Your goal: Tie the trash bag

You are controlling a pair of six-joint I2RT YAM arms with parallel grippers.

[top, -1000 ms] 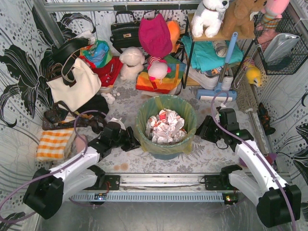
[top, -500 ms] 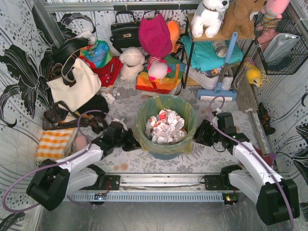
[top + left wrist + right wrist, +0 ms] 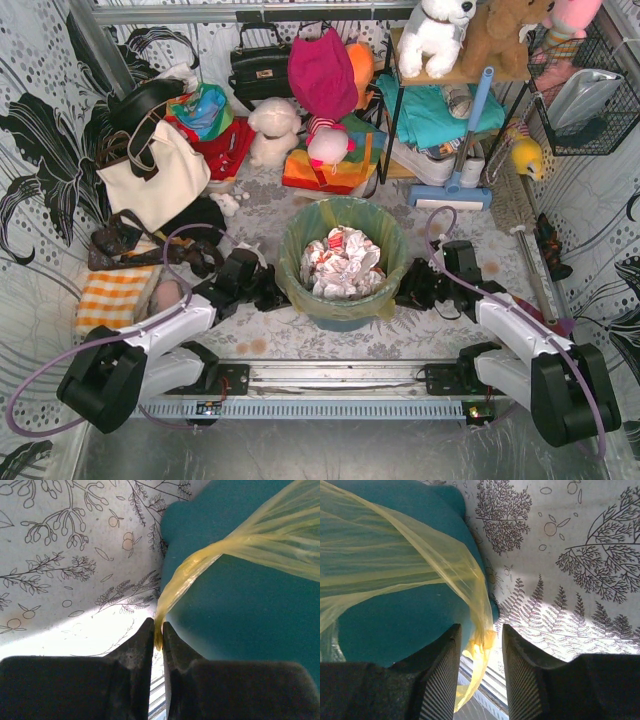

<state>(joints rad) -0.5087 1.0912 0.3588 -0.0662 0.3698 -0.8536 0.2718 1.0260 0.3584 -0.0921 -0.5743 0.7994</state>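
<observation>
With fingers [image 3: 142,647] of the left gripper [image 3: 158,640] nearly shut, pinching a handle strip of the trash bag [image 3: 200,560] low in the left wrist view, likely to draw it off the teal bin [image 3: 240,630]. On the right gripper [image 3: 481,640], set apart around the other strip, low centre, no grip yet. Lining the bin mid-frame from above, holding crumpled paper [image 3: 343,262]; needs both strips held before knotting.

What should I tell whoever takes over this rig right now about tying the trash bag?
Left gripper: shut on one handle strip of the trash bag, beside the teal bin.
Right gripper: open, the other strip between its jaws, unclamped.
Bag lines the bin, crumpled paper inside.
Done: left strip gripped.
Left to do: close right, cross strips, knot.
</observation>
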